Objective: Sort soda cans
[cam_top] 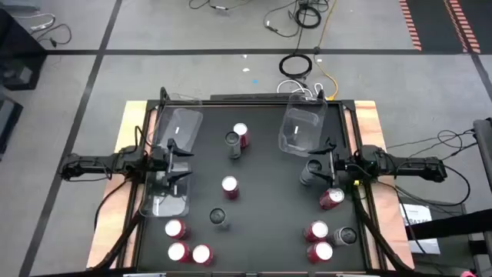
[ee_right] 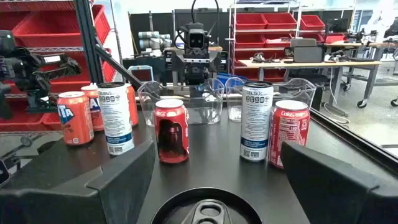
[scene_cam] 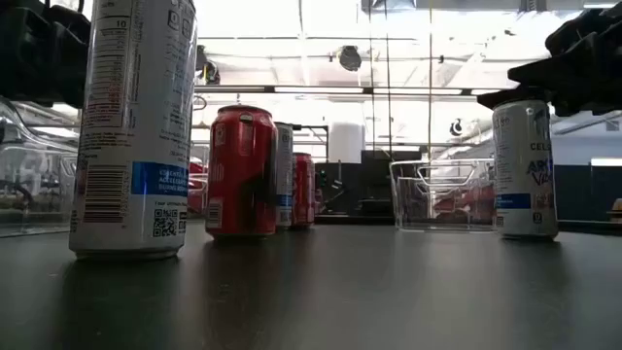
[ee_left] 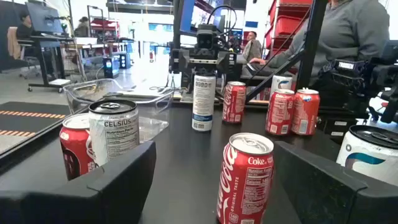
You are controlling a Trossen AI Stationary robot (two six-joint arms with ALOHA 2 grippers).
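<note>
Red cans and silvery cans with dark tops stand upright on the black table. My right gripper (cam_top: 318,165) is open over a dark-topped can (cam_top: 310,171) near the table's right edge. That can's top (ee_right: 208,210) shows between its fingers, which stand on either side of it (ee_left: 203,102). I cannot tell whether they touch it. My left gripper (cam_top: 183,163) is open at the left side, pointing toward a red can (cam_top: 229,185), which stands ahead of its fingers (ee_left: 244,177). A red and a dark-topped can (cam_top: 237,136) stand together in the far middle.
Clear bins lie at the far left (cam_top: 181,127), under my left gripper (cam_top: 164,201) and at the far right (cam_top: 301,127). Red cans cluster at the near left (cam_top: 184,246). At the near right are red cans (cam_top: 318,238) and a dark one (cam_top: 345,235). A person sits beyond the table (ee_left: 354,31).
</note>
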